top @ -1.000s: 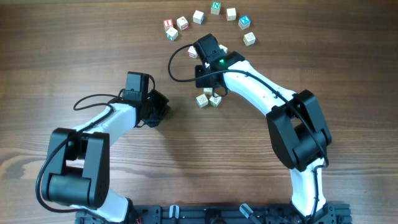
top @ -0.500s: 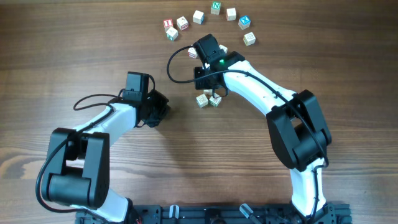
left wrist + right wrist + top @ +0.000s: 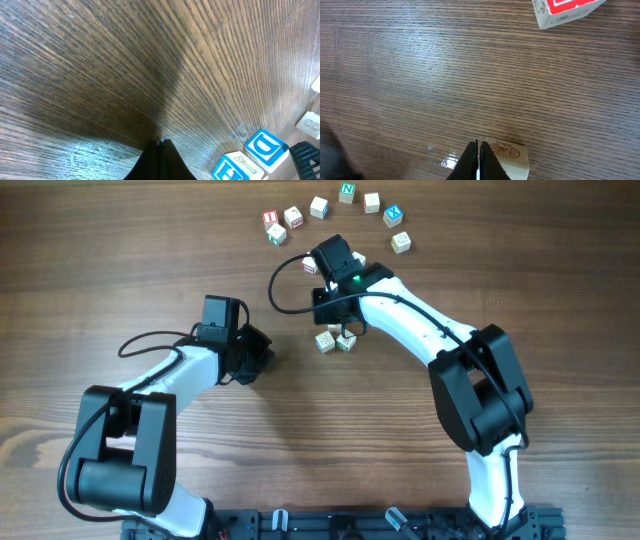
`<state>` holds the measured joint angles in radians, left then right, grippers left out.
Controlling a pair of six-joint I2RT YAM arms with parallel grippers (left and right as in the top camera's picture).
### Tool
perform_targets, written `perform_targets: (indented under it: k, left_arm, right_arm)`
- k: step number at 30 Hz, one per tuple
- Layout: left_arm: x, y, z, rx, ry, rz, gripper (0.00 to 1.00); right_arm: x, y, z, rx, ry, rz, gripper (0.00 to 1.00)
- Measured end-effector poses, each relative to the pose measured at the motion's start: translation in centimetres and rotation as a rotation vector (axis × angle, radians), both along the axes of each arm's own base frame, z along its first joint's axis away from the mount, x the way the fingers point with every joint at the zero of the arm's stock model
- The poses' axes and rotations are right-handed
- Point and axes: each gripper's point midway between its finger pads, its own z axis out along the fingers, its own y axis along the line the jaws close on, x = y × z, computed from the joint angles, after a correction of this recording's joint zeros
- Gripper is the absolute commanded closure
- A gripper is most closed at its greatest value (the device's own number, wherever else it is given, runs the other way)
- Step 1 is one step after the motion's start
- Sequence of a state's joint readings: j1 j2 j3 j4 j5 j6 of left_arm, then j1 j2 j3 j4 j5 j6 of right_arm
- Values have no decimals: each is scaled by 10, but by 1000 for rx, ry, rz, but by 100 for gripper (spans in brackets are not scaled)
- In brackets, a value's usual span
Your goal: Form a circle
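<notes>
Several pale wooden letter cubes lie in an arc at the table's far side, from a red-lettered cube through a green N cube to a cube at the right end. A small cluster of cubes sits lower down. My right gripper is between arc and cluster, shut and empty. In the right wrist view its tips rest beside a cube with a shell picture, and a red-lettered cube lies ahead. My left gripper, shut and empty, is left of the cluster, with two blue-lettered cubes to its right.
Another cube pokes out by the right wrist camera, partly hidden. The right arm's white link stretches across the right half of the wooden table. A black cable loops left of the right gripper.
</notes>
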<state>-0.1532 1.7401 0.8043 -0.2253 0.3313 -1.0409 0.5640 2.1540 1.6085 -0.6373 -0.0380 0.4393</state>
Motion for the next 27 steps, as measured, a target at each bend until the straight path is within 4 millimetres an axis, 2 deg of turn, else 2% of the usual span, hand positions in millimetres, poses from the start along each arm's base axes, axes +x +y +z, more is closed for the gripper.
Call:
perform_targets:
  k: [12,14,16,17,18,19,20,22,24,27]
  left_arm:
    - [0,0,0,0,0,0,96]
    - [0,0,0,0,0,-1,96]
    - [0,0,0,0,0,-1,96]
    - [0,0,0,1,0,0,96]
    - [0,0,0,1,0,0,96]
    - [0,0,0,0,0,-1,96]
    - [0,0,0,1,0,-1,96]
    - [0,0,0,1,0,-1,96]
    - [0,0,0,2,0,0,96]
    - [0,0,0,3,0,0,96]
  right_arm:
    - [2,3,3,-1,-18,42,96]
    - [6,5,11,7,-36,48,96]
    - [9,6,40,33,-83,48,95]
    - [9,5,48,39,-92,44,95]
    - [5,-4,93,51,-142,21,95]
    - [-7,-27,125,10,-151,-53,95]
    - [-15,-39,135,-19,-139,-89,95]
    - [-30,-56,132,-73,-91,-141,95]
    - [-42,-69,112,-123,-36,-185,95]
    - [-60,-81,66,-158,47,-250,95]
